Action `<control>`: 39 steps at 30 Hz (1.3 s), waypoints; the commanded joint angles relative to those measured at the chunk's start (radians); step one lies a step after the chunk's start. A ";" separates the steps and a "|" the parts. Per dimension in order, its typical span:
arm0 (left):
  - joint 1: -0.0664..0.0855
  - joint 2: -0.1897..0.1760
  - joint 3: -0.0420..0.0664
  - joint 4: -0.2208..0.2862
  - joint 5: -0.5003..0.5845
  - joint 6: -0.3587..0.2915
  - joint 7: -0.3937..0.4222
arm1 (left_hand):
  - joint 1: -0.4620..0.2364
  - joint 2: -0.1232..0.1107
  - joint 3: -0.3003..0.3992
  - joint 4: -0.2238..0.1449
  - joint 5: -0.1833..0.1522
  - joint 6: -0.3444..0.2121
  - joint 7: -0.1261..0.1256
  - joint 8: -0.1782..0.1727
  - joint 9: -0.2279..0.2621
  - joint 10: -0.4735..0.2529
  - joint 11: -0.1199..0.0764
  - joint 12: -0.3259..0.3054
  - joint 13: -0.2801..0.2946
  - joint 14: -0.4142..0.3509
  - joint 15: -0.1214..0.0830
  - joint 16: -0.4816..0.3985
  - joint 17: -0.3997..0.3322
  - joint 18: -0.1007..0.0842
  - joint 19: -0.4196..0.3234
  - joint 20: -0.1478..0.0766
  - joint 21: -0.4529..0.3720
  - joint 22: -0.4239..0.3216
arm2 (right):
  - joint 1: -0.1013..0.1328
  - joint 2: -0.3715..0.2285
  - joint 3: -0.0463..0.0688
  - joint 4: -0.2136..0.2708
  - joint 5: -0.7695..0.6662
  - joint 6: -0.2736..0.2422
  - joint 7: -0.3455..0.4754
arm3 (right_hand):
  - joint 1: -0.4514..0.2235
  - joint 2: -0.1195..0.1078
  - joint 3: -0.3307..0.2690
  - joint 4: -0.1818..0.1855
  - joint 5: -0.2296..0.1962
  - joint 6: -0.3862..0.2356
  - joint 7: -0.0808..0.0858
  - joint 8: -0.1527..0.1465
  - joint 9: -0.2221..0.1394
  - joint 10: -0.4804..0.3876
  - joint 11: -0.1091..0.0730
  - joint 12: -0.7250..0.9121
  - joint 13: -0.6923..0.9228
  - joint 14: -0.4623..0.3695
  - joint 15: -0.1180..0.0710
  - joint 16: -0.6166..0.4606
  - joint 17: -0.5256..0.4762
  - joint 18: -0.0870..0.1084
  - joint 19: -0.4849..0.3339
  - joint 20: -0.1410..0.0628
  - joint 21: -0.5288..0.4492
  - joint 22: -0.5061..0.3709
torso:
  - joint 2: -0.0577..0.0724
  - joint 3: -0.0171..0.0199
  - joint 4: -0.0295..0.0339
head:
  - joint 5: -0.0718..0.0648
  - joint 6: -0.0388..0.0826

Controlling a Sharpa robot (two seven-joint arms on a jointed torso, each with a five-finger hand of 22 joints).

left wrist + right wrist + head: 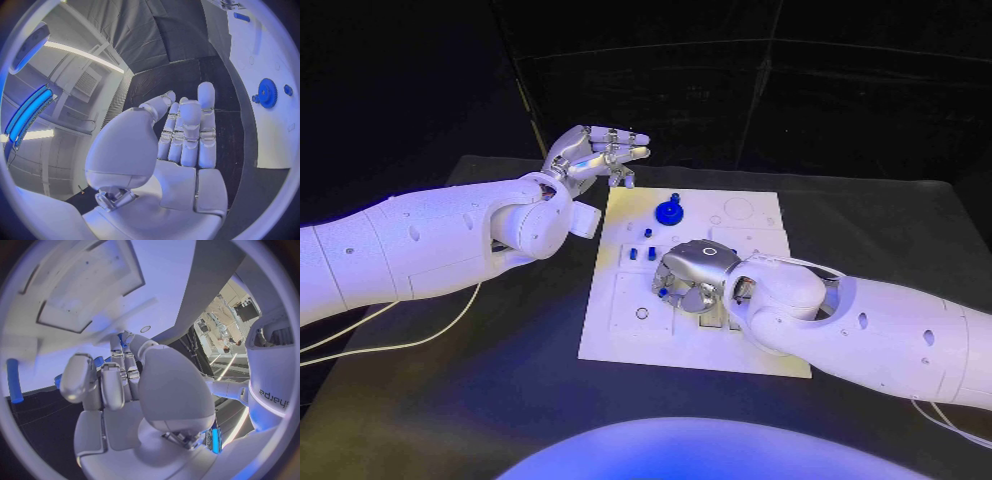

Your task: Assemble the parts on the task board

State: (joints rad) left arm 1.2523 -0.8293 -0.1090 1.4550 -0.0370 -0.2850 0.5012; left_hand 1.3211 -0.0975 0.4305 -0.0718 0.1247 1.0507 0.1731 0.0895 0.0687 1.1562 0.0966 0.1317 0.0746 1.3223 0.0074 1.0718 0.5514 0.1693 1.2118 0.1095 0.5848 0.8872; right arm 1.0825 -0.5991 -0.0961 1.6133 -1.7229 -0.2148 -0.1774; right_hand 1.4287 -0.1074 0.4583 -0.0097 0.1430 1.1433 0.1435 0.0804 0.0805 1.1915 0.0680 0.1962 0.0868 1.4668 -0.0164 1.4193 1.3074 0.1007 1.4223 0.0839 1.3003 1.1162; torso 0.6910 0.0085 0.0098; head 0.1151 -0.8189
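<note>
The white task board [625,330] lies in the middle of the black table. A blue gear [671,212] stands near its far edge, with small blue parts [640,252] just in front of it. My left hand [596,155] hangs above the table beyond the board's far left corner, fingers apart and holding nothing. Its wrist view has the hand [181,145] to the left of the gear [267,92] and board [275,130]. My right hand [692,278] lies palm down over the board's middle with fingers curled. Blue parts [98,361] peek out by its fingers [112,380]; whether any is gripped is hidden.
A blue rod-like part [14,380] stands at the board's edge in the right wrist view. White cables [387,345] trail over the table's left side under my left arm. Bare black table surrounds the board.
</note>
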 commanded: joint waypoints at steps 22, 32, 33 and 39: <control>0.002 -0.001 0.001 0.002 0.004 0.022 -0.003 | -0.003 0.007 -0.005 0.005 -0.005 -0.005 0.005 0.001 -0.002 -0.004 0.006 0.004 0.000 0.001 0.004 0.008 0.007 0.013 -0.003 0.002 -0.005 -0.002 | -0.001 -0.009 -0.002 0.002 -0.009 -0.049 0.005 | -0.063 -0.059 -0.058 -0.006 0.008 -0.115 0.018 -0.019 -0.015 -0.194 0.042 -0.062 -0.019 0.043 0.037 -0.013 0.002 0.005 -0.058 0.036 -0.052 -0.086 | -0.001 0.0001 0.0006 | -0.001 0.000; 0.002 -0.005 0.001 0.000 0.004 0.021 -0.009 | -0.004 0.007 -0.006 0.006 -0.005 -0.005 0.005 0.001 -0.002 -0.004 0.006 0.004 0.000 0.001 0.005 0.008 0.006 0.013 -0.002 0.002 -0.005 -0.002 | 0.000 -0.074 -0.002 0.056 -0.017 -0.127 0.004 | -0.061 -0.056 -0.071 -0.008 0.013 -0.128 0.015 -0.016 -0.014 -0.200 0.040 -0.042 -0.015 0.046 0.036 -0.006 0.012 0.005 -0.060 0.037 -0.054 -0.088 | -0.003 -0.0004 -0.0011 | -0.003 0.003; 0.002 -0.005 0.001 0.000 0.004 0.021 -0.009 | -0.004 0.007 -0.006 0.006 -0.005 -0.005 0.005 0.001 -0.002 -0.004 0.006 0.004 0.000 0.001 0.005 0.008 0.006 0.013 -0.002 0.002 -0.005 -0.002 | 0.000 -0.086 -0.001 0.065 -0.016 -0.136 0.004 | -0.062 -0.056 -0.072 -0.007 0.014 -0.129 0.015 -0.016 -0.014 -0.200 0.040 -0.039 -0.015 0.046 0.035 -0.006 0.013 0.006 -0.061 0.037 -0.055 -0.090 | -0.003 -0.0008 -0.0007 | -0.004 0.005; 0.002 -0.007 0.000 -0.001 0.004 0.020 -0.011 | -0.004 0.007 -0.006 0.006 -0.005 -0.005 0.005 0.001 -0.002 -0.004 0.006 0.004 0.000 0.001 0.005 0.008 0.006 0.013 -0.002 0.002 -0.005 -0.002 | 0.021 -0.161 0.011 0.119 0.035 -0.173 -0.011 | -0.067 -0.050 -0.083 -0.001 0.027 -0.131 0.015 -0.014 -0.012 -0.184 0.036 -0.009 -0.011 0.052 0.033 0.005 0.028 0.004 -0.054 0.036 -0.050 -0.083 | -0.002 0.0009 -0.0014 | -0.014 0.021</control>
State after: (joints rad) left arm 1.2523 -0.8353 -0.1091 1.4535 -0.0366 -0.2753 0.4905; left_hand 1.3211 -0.0975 0.4278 -0.0690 0.1247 1.0470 0.1768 0.0895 0.0676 1.1561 0.0966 0.1317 0.0746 1.3223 0.0074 1.0759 0.5591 0.1693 1.2118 0.1095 0.5848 0.8862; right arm 1.0960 -0.7566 -0.0876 1.7245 -1.7196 -0.3279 -0.1784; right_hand 1.3697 -0.1590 0.3799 -0.0114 0.1661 1.0178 0.1573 0.0630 0.0671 1.0005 0.1015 0.1848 0.0746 1.4651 0.0143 1.4223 1.3080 0.1009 1.3687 0.1198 1.2498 1.0319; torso 0.6887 0.0087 0.0095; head 0.1050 -0.8039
